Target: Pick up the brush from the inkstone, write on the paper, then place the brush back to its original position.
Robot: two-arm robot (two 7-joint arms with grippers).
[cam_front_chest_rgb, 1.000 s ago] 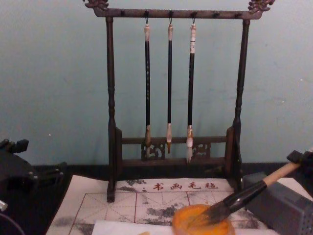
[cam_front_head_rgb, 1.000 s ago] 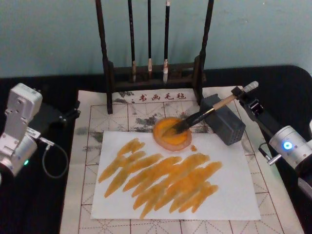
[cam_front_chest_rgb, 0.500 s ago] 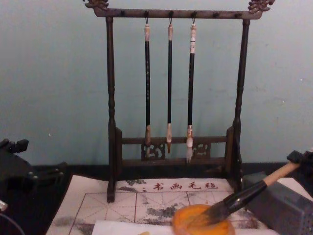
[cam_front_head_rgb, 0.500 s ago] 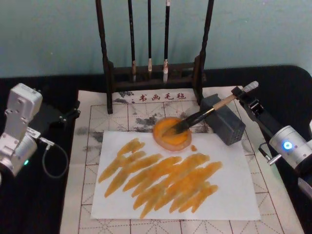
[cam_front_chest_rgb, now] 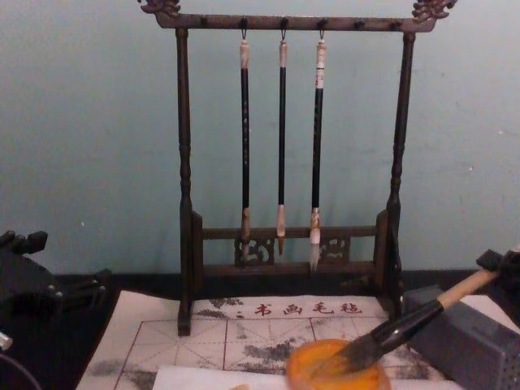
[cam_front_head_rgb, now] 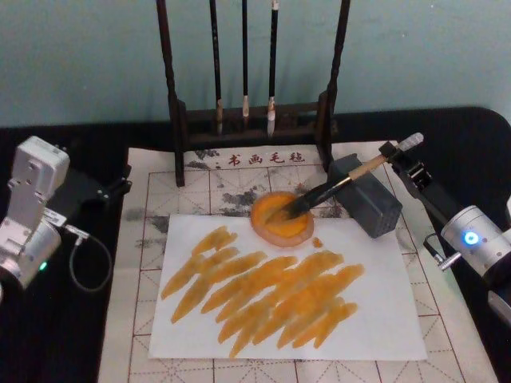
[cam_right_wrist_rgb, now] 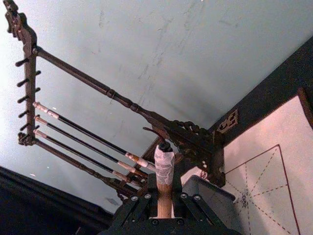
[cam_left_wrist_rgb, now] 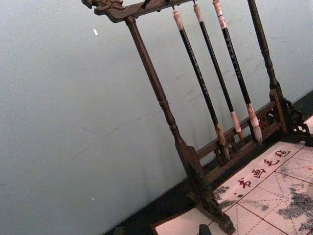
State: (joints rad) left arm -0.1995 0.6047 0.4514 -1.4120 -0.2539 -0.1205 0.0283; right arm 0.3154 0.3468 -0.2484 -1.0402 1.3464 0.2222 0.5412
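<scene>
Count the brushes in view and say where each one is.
4. Three slim brushes hang side by side on the rack at the back. The large brush rests bristles in the inkstone, its handle held in the right gripper. None seems hidden.

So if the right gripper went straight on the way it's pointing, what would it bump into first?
The right gripper would probably hit the rack's right post first, though depth is unclear.

The thick tan wooden calligraphy brush point(cam_front_head_rgb: 331, 190), held by its handle in the right gripper point(cam_front_head_rgb: 397, 156), slants down to that gripper's left. Its dark bristles rest in the small round orange inkstone point(cam_front_head_rgb: 279, 233), which sits on the far edge of the orange-streaked white paper sheet point(cam_front_head_rgb: 383, 311).
</scene>
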